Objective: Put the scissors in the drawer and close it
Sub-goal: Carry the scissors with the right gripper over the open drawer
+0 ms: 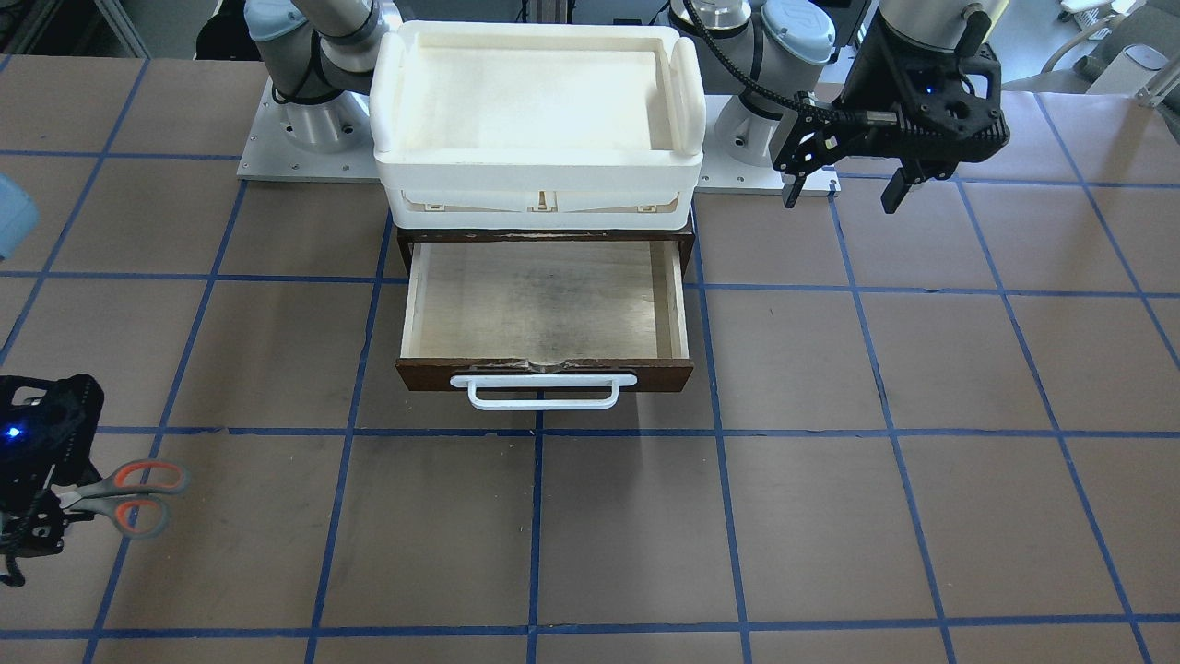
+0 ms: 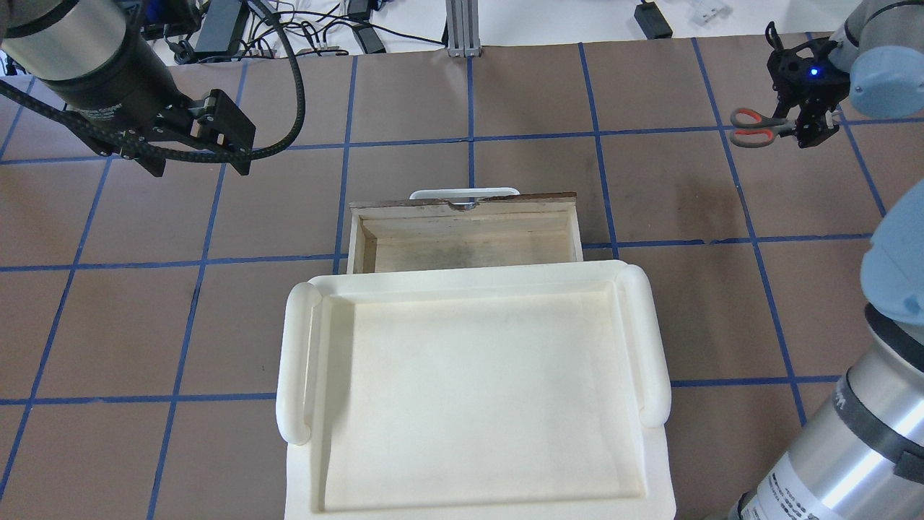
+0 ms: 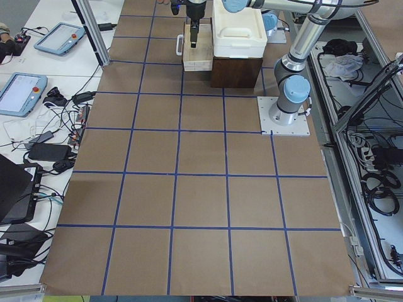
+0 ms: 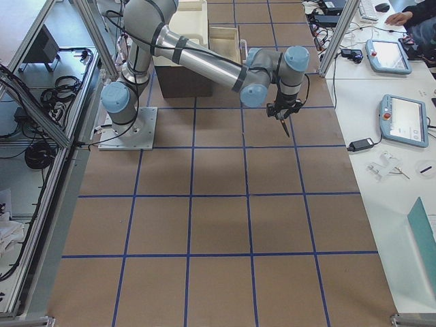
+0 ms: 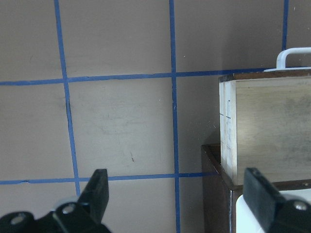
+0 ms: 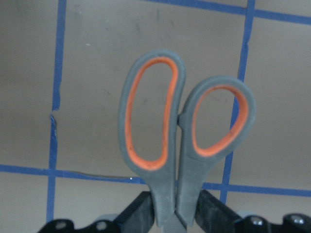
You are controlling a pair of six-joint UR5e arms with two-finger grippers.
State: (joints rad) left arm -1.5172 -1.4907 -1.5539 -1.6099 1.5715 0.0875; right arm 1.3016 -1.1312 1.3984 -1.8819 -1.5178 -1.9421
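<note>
The scissors (image 1: 129, 498), with grey handles lined orange, are held in my right gripper (image 1: 41, 521), which is shut on them just below the loops. They hang above the table, far to the drawer's side, and also show in the overhead view (image 2: 754, 128) and the right wrist view (image 6: 180, 131). The blades stick out past the fingers (image 6: 138, 211). The drawer (image 1: 544, 300) is pulled open and its pale wood interior is empty. Its white handle (image 1: 544, 392) faces away from the robot. My left gripper (image 1: 841, 196) is open and empty, hovering beside the drawer (image 5: 265, 126).
A white plastic tray (image 1: 539, 157) sits on top of the dark brown cabinet (image 3: 236, 72) that holds the drawer. The brown table is marked with a blue tape grid. Tablets and cables lie on side benches off the table.
</note>
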